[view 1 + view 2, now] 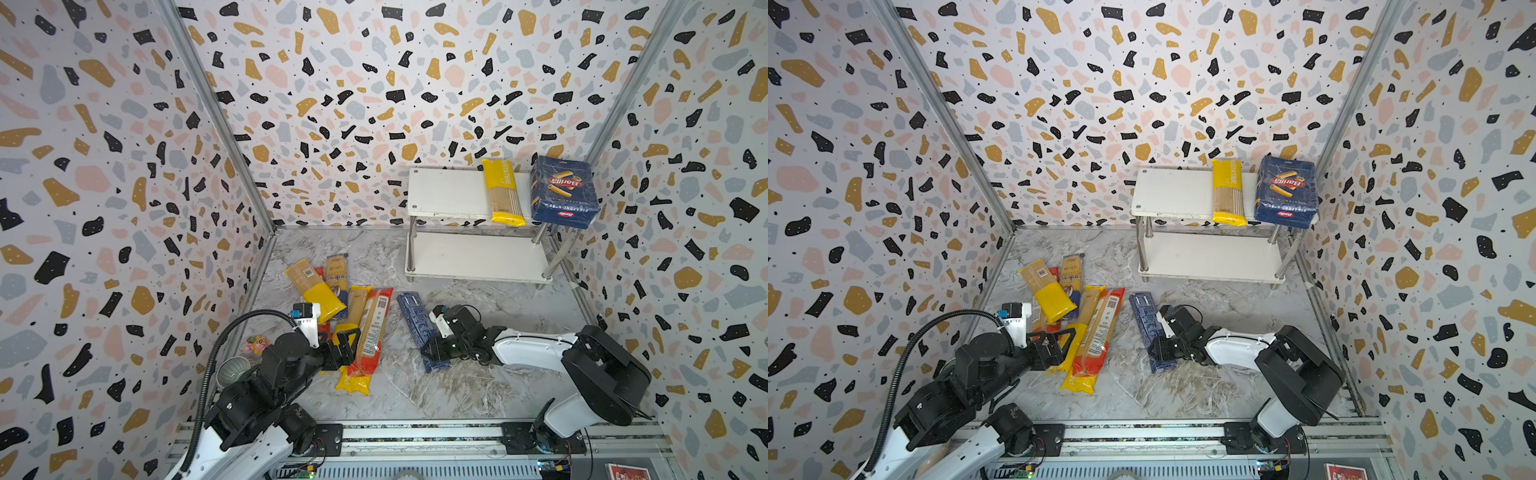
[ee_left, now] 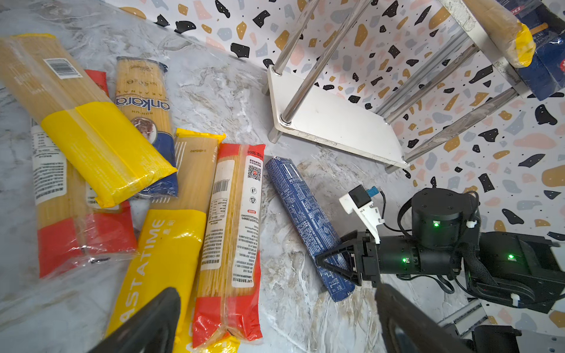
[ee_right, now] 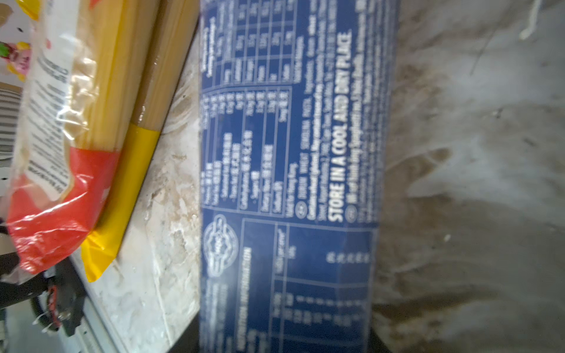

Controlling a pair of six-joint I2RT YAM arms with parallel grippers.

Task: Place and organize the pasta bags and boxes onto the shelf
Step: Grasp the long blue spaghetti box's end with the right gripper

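At the middle of the bench [image 1: 478, 374], the right end effector [image 1: 430, 348] straddles the narrow blue box [image 1: 415, 320] across its width, presumably bound for the back-corner shelf [image 1: 444, 195]; it pinches the box. The left end effector [image 1: 347, 345] gapes over the bags [image 1: 370, 328].

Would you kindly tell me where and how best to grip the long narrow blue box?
Grip the long narrow blue box across its narrow width near mid-length, from above: it lies flat on the table with both long sides clear.
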